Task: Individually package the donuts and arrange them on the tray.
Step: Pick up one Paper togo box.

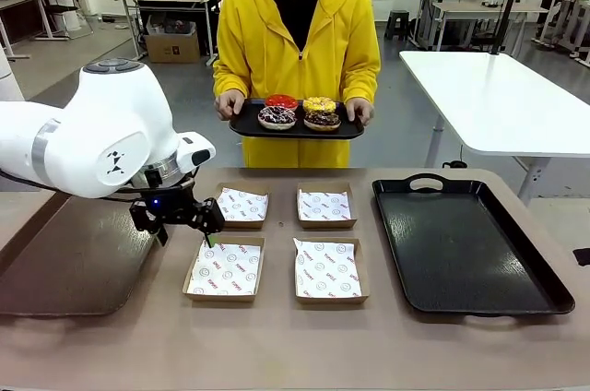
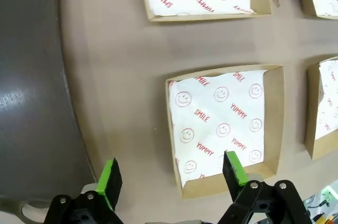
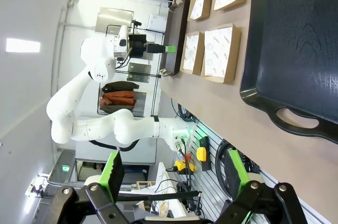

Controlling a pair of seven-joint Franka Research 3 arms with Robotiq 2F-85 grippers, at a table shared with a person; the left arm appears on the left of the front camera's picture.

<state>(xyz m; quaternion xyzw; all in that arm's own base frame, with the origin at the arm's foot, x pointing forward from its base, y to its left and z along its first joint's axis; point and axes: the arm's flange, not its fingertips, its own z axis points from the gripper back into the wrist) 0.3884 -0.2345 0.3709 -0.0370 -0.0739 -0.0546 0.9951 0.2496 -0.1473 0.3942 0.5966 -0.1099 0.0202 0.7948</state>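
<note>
- All four donuts (image 1: 298,112) sat on a small black tray (image 1: 247,125) held by the person at the far side; none was boxed.
- Four paper-lined boxes (image 1: 225,269) lay unfilled on the table (image 1: 277,345); the large tray (image 1: 461,243) beside them was bare.
- Left gripper (image 1: 184,232) hovered over the near-left box's edge, jaws released, holding nothing.
- Right gripper (image 3: 171,174), jaws released, appeared to be off the table's near side.

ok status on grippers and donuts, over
Left gripper open, above edge of a box. Right gripper open, empty. Donuts on the person's tray, none boxed. Nothing seen in the way.
</note>
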